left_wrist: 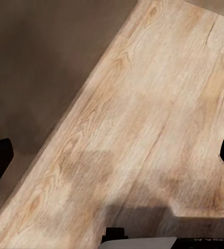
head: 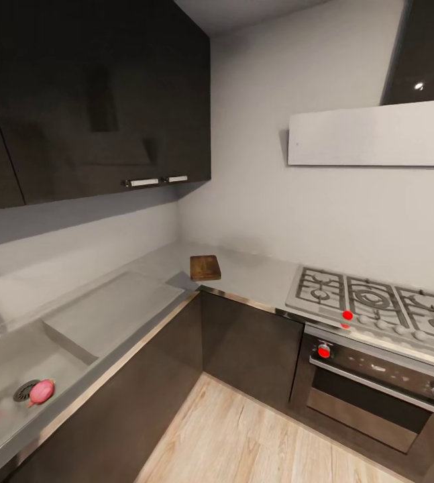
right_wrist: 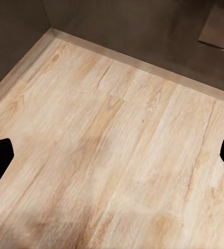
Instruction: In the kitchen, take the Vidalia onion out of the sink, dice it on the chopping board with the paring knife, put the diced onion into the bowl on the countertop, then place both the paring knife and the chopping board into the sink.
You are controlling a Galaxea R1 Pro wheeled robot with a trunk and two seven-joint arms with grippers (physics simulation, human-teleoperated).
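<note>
As the head view takes in the kitchen corner, the chopping board [head: 205, 267] lies flat on the countertop [head: 257, 275] in the corner, well apart from the sink [head: 5, 376]. A pinkish-red onion [head: 41, 392] sits in the basin just beside the round drain [head: 25, 390]. Gas hob [head: 377, 305] and oven [head: 377, 382] to the right.

Left wrist view: left gripper [left_wrist: 112, 155] spread wide, holding nothing, above wood floor [left_wrist: 143, 129] next to a dark cabinet [left_wrist: 39, 62].

Right wrist view: right gripper [right_wrist: 112, 153] spread wide, empty, over the same floor, dark cabinet bases behind.
</note>
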